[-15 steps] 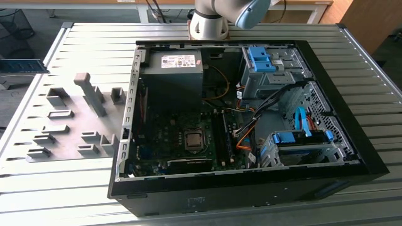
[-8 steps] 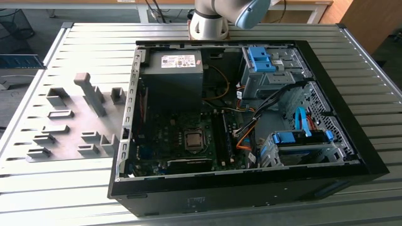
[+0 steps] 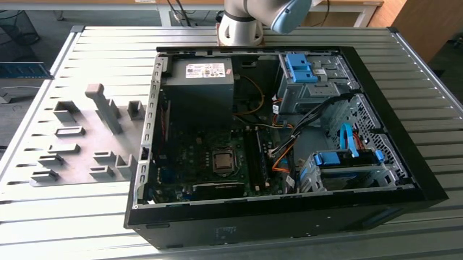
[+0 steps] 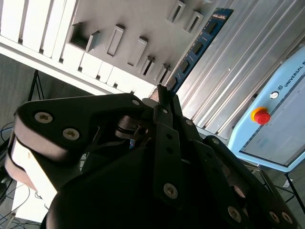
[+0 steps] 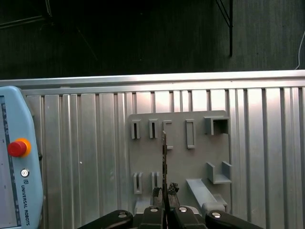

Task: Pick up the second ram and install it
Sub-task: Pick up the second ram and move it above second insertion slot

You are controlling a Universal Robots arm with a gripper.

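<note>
Closest to you is the gripper [image 5: 164,193], its fingers pinched narrow on the second ram [image 5: 164,152], which juts straight out from the fingertips and appears edge-on in the first wrist view. It lines up with the gray holder plate [image 5: 178,167]; you cannot tell how far above the plate it hangs. That plate lies toward the worktop [image 3: 72,216] edge at the exterior view's left, just beside the open computer case [image 3: 289,222]. The teach pendant [image 5: 14,167] rests at another edge, well apart from the plate, and bare ribbed metal between them gives you open room. The case takes up most of the worktop, leaving a free strip along the near edge in the exterior view.
</note>
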